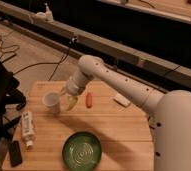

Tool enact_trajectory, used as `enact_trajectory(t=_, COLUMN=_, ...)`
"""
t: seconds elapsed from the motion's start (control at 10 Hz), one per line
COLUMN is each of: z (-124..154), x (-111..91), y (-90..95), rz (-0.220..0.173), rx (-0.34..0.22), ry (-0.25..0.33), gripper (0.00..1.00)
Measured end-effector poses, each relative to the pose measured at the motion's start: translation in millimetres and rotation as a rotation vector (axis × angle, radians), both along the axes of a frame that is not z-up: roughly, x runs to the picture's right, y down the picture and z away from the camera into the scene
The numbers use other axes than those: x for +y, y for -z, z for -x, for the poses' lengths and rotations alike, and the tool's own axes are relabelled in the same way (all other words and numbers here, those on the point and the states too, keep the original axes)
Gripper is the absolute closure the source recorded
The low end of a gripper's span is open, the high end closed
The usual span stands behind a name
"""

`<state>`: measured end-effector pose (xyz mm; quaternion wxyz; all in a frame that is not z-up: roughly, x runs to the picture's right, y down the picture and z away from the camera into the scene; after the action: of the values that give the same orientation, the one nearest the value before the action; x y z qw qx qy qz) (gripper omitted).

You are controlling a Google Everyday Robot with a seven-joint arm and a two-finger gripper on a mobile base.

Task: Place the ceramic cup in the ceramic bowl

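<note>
The small white ceramic cup (pixel 51 101) stands upright on the left part of the wooden table (pixel 119 130). Near the front edge, below and to the right of the cup, sits the dark-green ceramic bowl (pixel 82 150), with nothing in it. My white arm reaches in from the right. Its gripper (pixel 69 100) hangs just to the right of the cup, fingers pointing down, open and holding nothing. I cannot tell whether a finger touches the cup's side.
A small orange-red object (pixel 89 100) lies just right of the gripper. A flat white piece (pixel 121 99) lies further right. A white tube-like bottle (pixel 28 128) and a black device (pixel 14 152) lie at the left edge. Cables run over the floor behind.
</note>
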<state>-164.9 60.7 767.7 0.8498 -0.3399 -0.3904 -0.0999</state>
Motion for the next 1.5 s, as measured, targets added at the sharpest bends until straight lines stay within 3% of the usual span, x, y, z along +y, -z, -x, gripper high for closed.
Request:
enact_trajectory(t=0.4, z=43, x=-2, y=-27.8, rz=0.029, rx=-0.041, ry=0.057, gripper=0.35)
enact_trajectory(t=1.0, z=52, x=13, y=-65.3, rz=0.104, rx=-0.031, ry=0.079, gripper=0.37)
enact_trajectory(t=1.4, z=43, x=14, y=-78.5, rz=0.100, rx=-0.010, ry=0.090, gripper=0.76)
enact_trajectory(t=1.5, z=42, x=13, y=-78.6, rz=0.100, rx=-0.009, ry=0.088, gripper=0.82)
